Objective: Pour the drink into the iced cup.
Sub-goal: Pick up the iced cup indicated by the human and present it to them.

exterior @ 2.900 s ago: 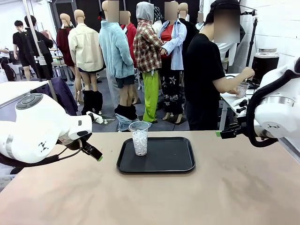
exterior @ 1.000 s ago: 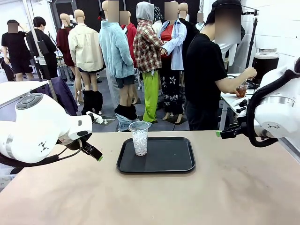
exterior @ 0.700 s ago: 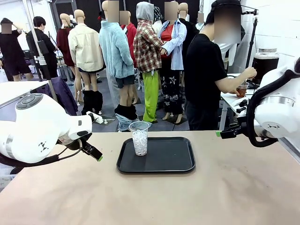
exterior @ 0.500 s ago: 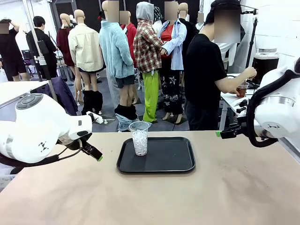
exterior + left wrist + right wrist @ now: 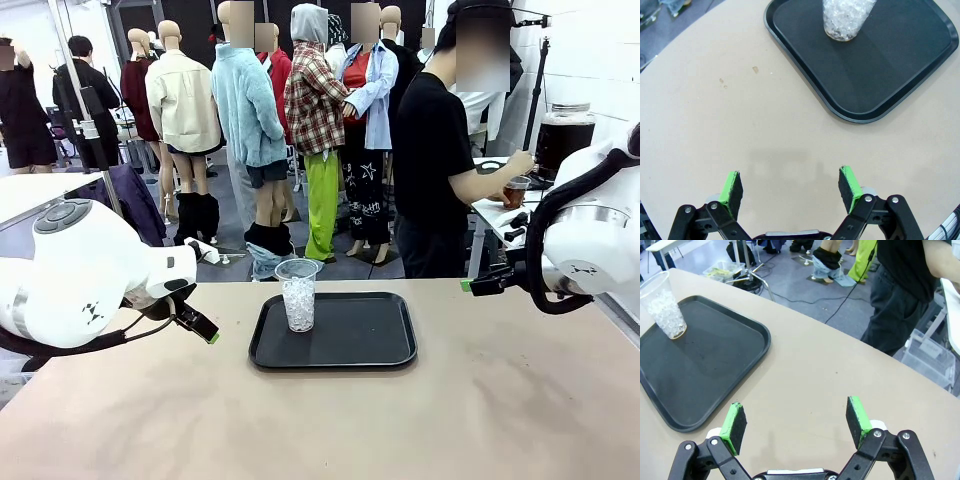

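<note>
The iced cup (image 5: 297, 294), clear plastic and full of ice, stands at the left rear of a black tray (image 5: 350, 345). It also appears in the left wrist view (image 5: 847, 20) and the right wrist view (image 5: 664, 305). The drink shows near black in a big glass jar (image 5: 563, 140) on a side table at the far right. There a person holds a small cup of reddish-brown liquid (image 5: 516, 190). My left gripper (image 5: 790, 182) hangs open over bare table, short of the tray (image 5: 890, 70). My right gripper (image 5: 795, 415) is open too, beside the tray (image 5: 700, 365).
The tan table (image 5: 400, 420) spreads wide in front of the tray. My left arm (image 5: 80, 280) sits at the left edge and my right arm (image 5: 590, 240) at the right. The person (image 5: 435, 160) stands beyond the table's far edge, turned to the side table.
The person's small cup, clear at first, now holds reddish-brown liquid, and the hand over it has dropped a little. Both arms, the tray and the iced cup have stayed still.
</note>
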